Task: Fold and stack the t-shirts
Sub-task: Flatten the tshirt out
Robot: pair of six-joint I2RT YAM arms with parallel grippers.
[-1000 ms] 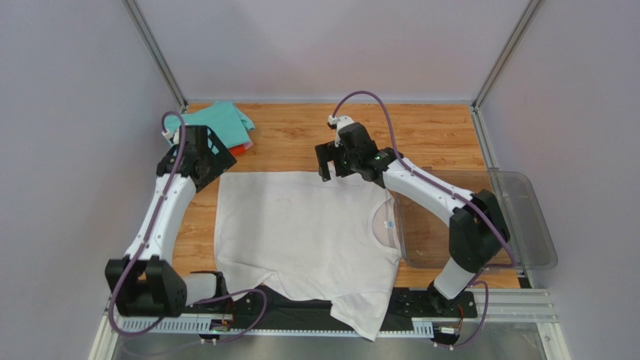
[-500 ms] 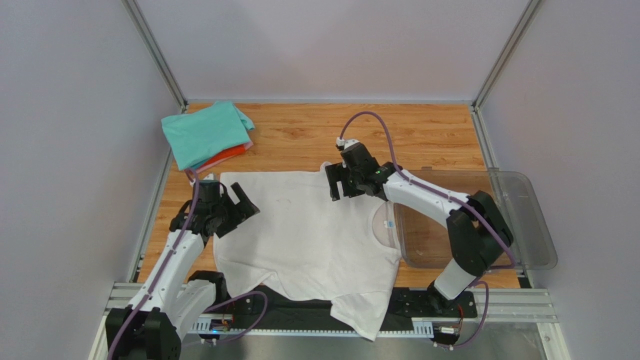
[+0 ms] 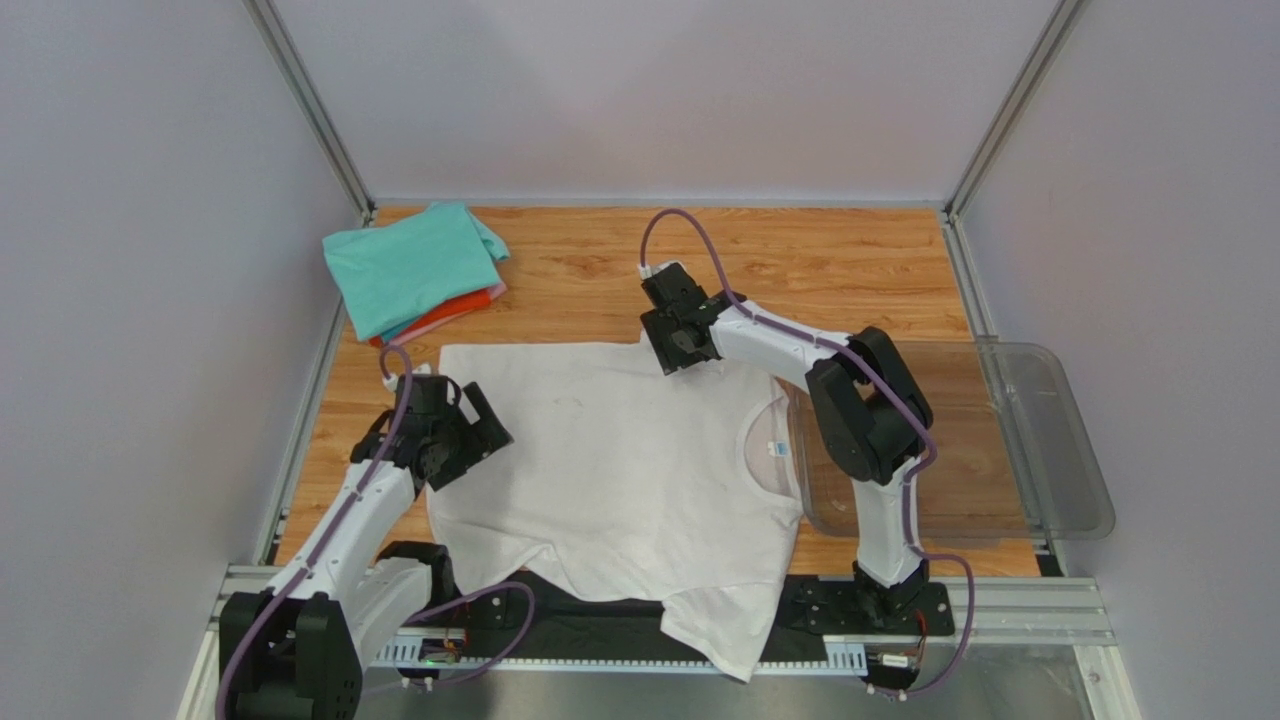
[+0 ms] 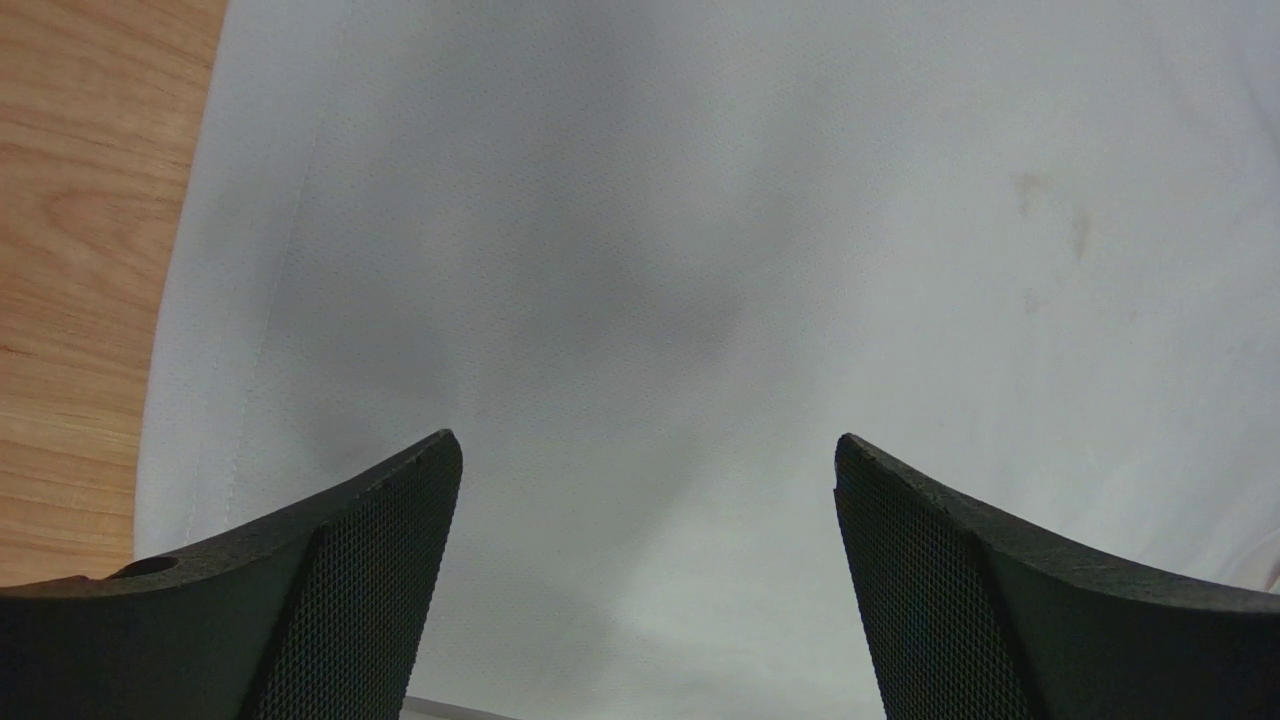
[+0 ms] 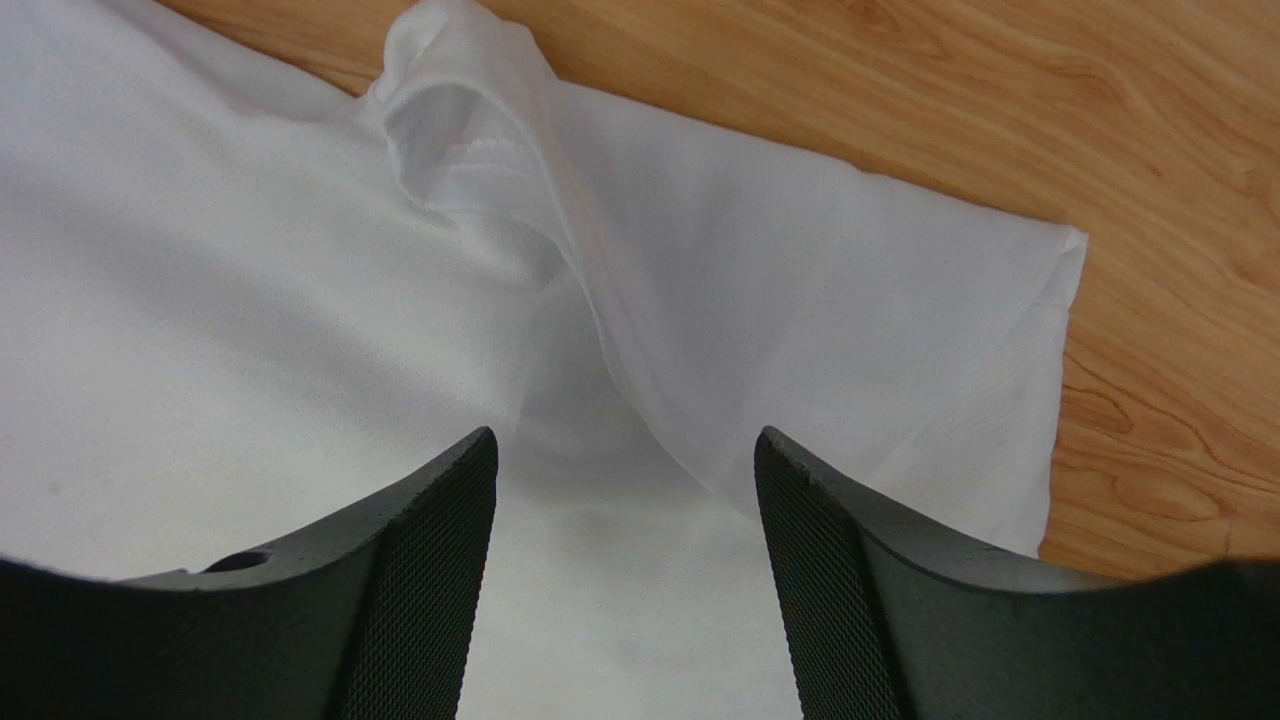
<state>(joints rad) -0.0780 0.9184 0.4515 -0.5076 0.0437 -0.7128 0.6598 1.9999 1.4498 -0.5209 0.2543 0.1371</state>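
Note:
A white t-shirt [image 3: 601,465] lies spread flat on the wooden table, its neck with a small blue label [image 3: 778,447] toward the right and one sleeve hanging over the near edge. My left gripper [image 3: 475,435] is open, low over the shirt's left edge; in the left wrist view [image 4: 646,444] only white cloth [image 4: 676,225] lies between its fingers. My right gripper [image 3: 670,354] is open over the far sleeve, a rumpled fold [image 5: 451,135] ahead of its fingers [image 5: 624,438]. A folded teal shirt [image 3: 409,267] tops a stack with pink and orange-red [image 3: 469,306] edges at the back left.
A clear plastic bin [image 3: 1052,450] stands at the right, its left wall against the shirt's neck. Bare wood [image 3: 842,270] shows along the back. Metal frame posts rise at the back corners. The black arm base rail [image 3: 601,615] runs along the near edge.
My left arm has swung from the back-left stack down to the white shirt's left edge. My right gripper has moved down onto the far sleeve.

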